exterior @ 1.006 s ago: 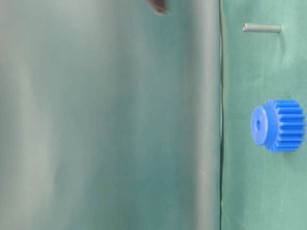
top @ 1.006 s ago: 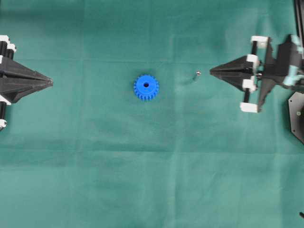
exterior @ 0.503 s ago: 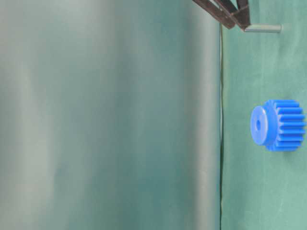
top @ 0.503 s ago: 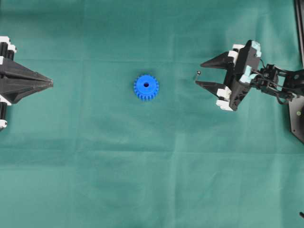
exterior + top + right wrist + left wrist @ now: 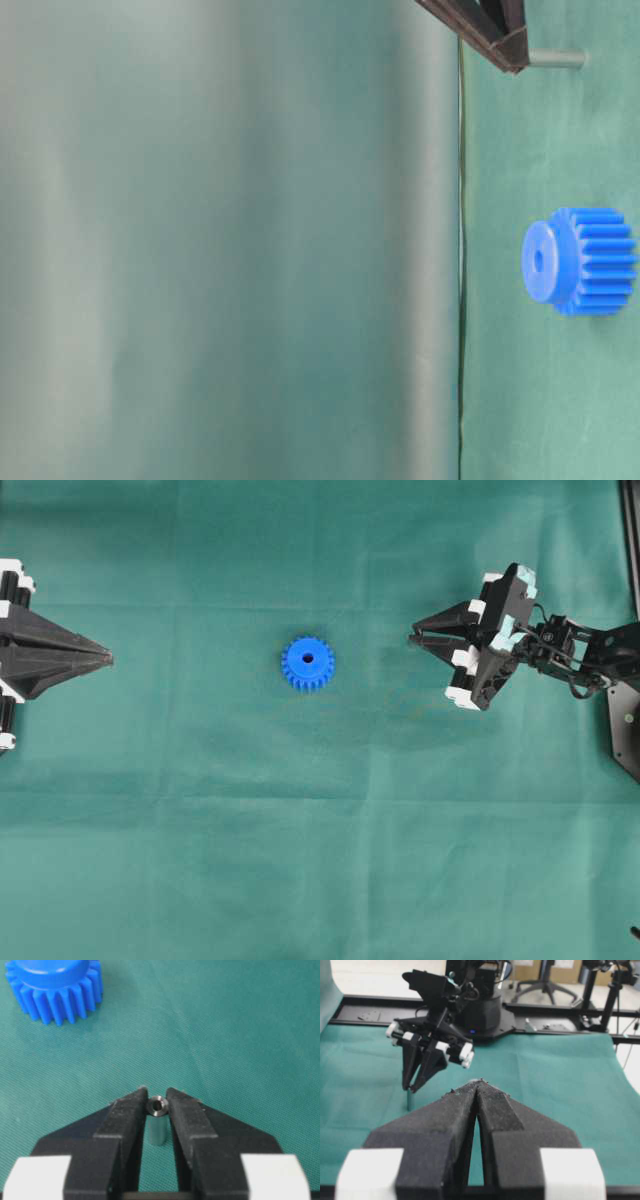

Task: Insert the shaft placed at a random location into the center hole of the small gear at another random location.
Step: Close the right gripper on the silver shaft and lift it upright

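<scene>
In the overhead view, the right gripper (image 5: 414, 638), spread wide a moment ago, is now seen drawn in around the spot where the shaft stood, right of the small gear (image 5: 307, 664), while the left gripper (image 5: 108, 659) is kept together at the left edge. At table level, the shaft (image 5: 556, 59) is seen upright on the cloth with the dark fingertips (image 5: 508, 52) at its top. From the right wrist, the shaft (image 5: 157, 1120) is shown pinched between the jaws, so the pickup is judged made and carrying to the center hole (image 5: 307, 659) remains.

blue small gear (image 5: 307, 664), silver shaft (image 5: 157, 1126), plain green cloth (image 5: 300, 830)

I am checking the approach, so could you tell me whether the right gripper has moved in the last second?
Yes. In the overhead view the right gripper has advanced leftward toward the small gear, its tips now flanking the shaft.
</scene>
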